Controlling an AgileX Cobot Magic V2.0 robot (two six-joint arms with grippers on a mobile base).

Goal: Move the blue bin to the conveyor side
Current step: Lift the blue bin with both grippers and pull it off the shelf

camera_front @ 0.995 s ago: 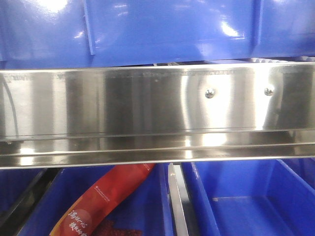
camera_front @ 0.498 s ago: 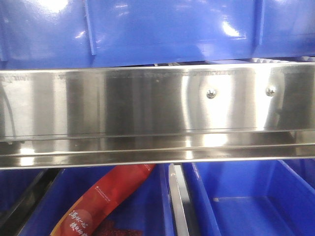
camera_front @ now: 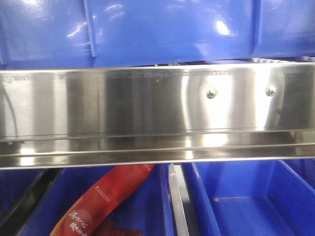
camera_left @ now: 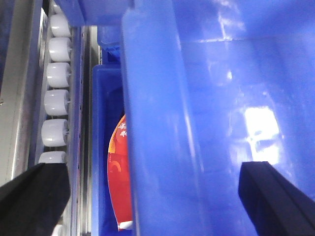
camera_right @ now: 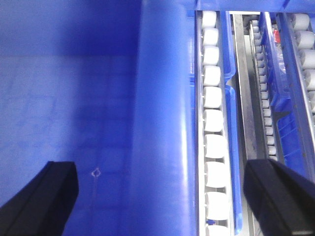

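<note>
We list: left end effector, fingers wide apart, straddling one side wall of the blue bin. The right end effector is likewise spread astride another wall, with white rollers just beside it. We judge the bin stiff, glossy, slippery and light (its inside shows empty). It is best pinched at the lipped rim, both sides together. It sits above the steel rail; conveyor rollers seen.

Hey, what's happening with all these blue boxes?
A two-armed robot is working on the large glossy blue plastic bin above the shiny steel rack rail. Its left claw and right claw are both open, each straddling a wall of that bin. Neither has closed on it yet.
</note>
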